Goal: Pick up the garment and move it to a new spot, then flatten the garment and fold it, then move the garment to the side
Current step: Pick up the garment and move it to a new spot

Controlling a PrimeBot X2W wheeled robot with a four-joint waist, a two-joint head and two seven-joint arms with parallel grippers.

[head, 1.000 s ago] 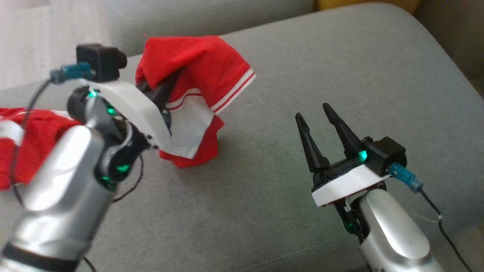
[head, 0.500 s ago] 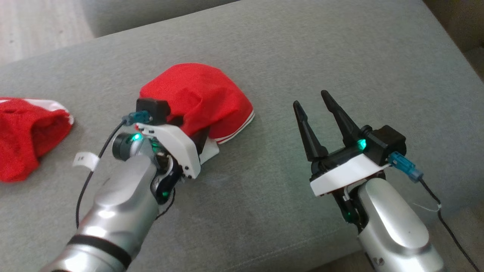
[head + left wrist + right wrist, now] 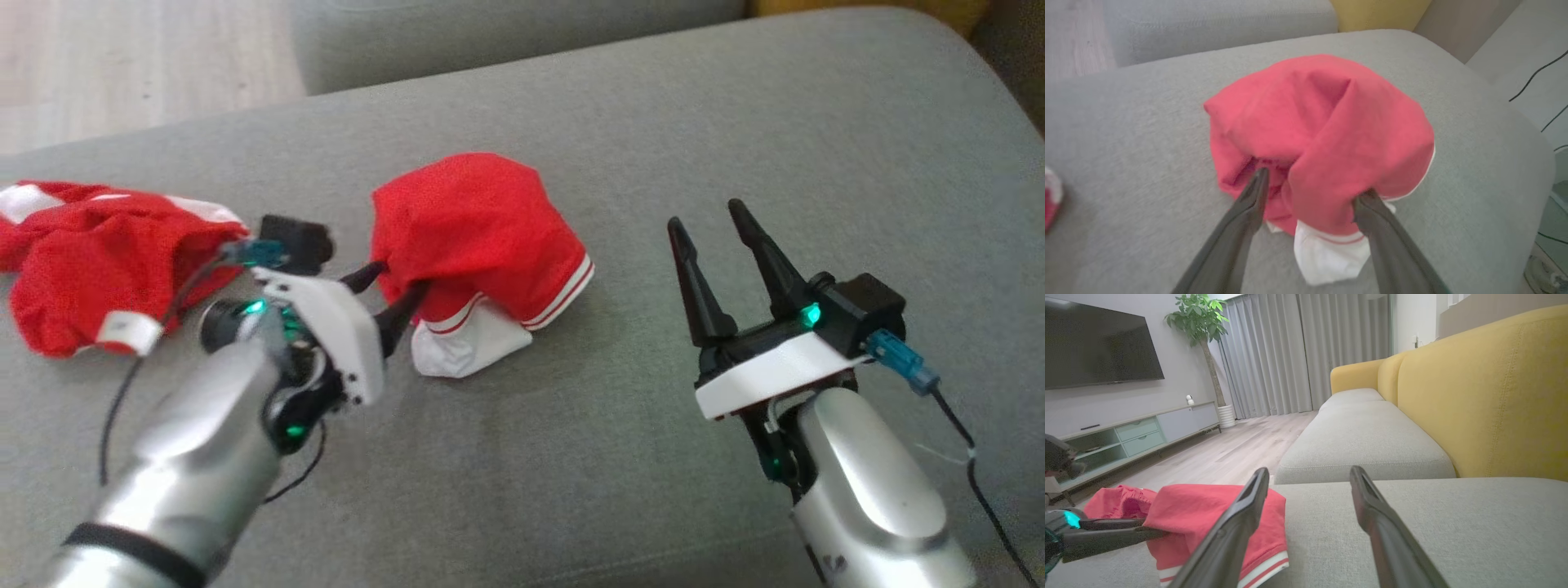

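Spread wide apart, the left gripper (image 3: 400, 276) is held low over the grey sofa cushion (image 3: 735, 122). Its forearm is extended from the lower left of the head view, and its fingers are aimed at the near edge of the red garment (image 3: 482, 229). In the left wrist view a fold of the cloth (image 3: 1323, 134) is seen lying between the two fingers. Both tips are touched by the fabric or tucked just under it, but nothing is pinched. The right gripper (image 3: 704, 214) is likewise held spread and empty, raised at the lower right with its fingers pointed up and away, well apart from the garment.

The garment is left bunched in a rounded heap near the middle of the cushion. It is made of red cloth and finished with a hem of white and red stripes, and a patch of white fabric is turned out at its near side. A second red and white garment (image 3: 90, 261) is crumpled on the cushion to the left, beyond the left wrist.

A small white tag (image 3: 122, 331) is fixed to the cable (image 3: 110, 408) of the left arm; whatever is printed on it cannot be read.
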